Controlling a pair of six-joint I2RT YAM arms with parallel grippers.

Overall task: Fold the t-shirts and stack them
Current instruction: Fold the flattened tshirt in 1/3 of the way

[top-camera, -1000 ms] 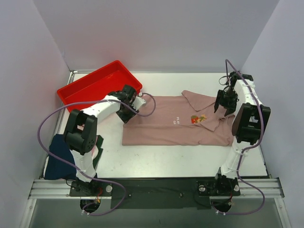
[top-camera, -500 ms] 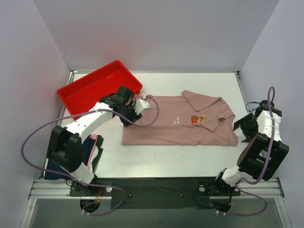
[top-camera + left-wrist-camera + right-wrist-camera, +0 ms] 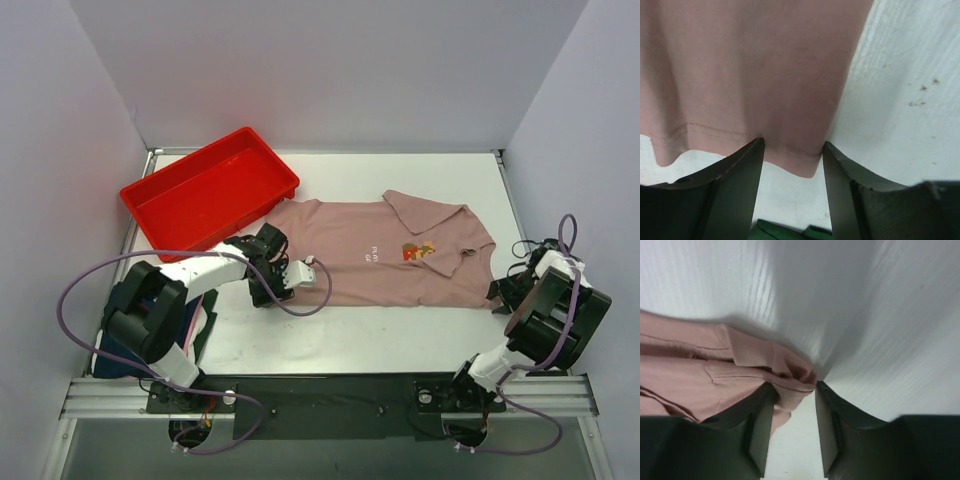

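To fold cleanly, I should pinch both near corners together, past the stitched hem, and lift evenly. Left of centre in the overhead view, my left hand (image 3: 266, 288) stands open, straddling the hem corner of the pink t-shirt (image 3: 370, 262), which lies flat across the middle of the worktop (image 3: 350, 340). At far right, my right hand (image 3: 503, 290) is part open around the bunched sleeve edge, not yet clamped.

Top cam looks down from high behind the rig (whole table (image 3: 400, 180) in frame). Both wrist cams sit super close, sharing the pink shirt (image 3: 380, 265) and white table with it.
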